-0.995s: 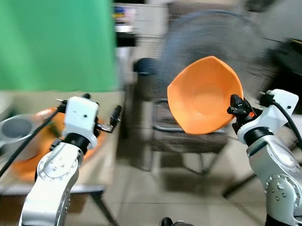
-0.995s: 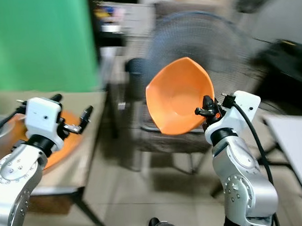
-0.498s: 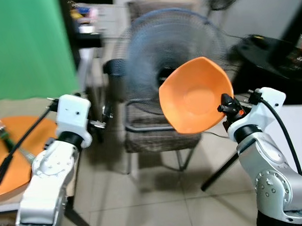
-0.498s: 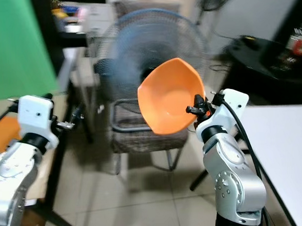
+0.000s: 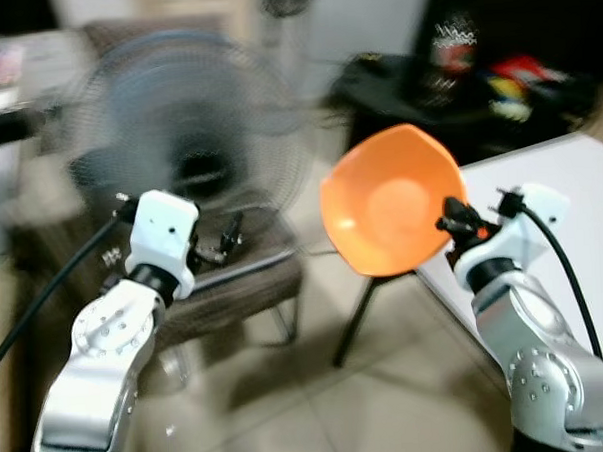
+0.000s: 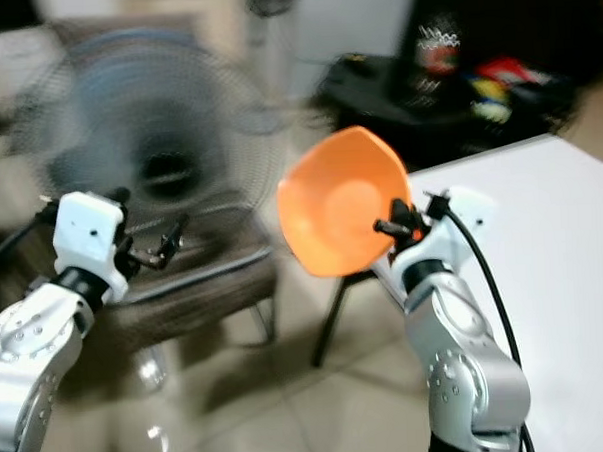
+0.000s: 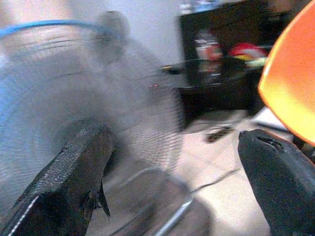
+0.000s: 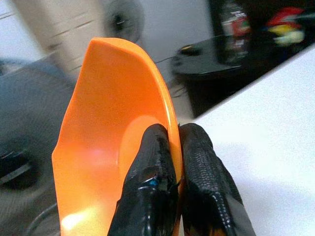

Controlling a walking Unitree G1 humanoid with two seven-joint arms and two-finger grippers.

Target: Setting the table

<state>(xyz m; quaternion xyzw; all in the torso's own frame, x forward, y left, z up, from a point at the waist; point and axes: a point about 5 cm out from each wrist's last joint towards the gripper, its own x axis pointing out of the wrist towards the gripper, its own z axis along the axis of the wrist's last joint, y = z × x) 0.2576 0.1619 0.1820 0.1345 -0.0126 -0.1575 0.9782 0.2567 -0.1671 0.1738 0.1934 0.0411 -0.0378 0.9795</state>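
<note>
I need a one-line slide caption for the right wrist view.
Right end effector pinching the rim of an orange bowl, beside a white table.

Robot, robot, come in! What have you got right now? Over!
Right gripper pinching orange bowl by its rim, held up on edge. Left gripper open, holding nothing. White table at right. Fan and chair ahead.
</note>
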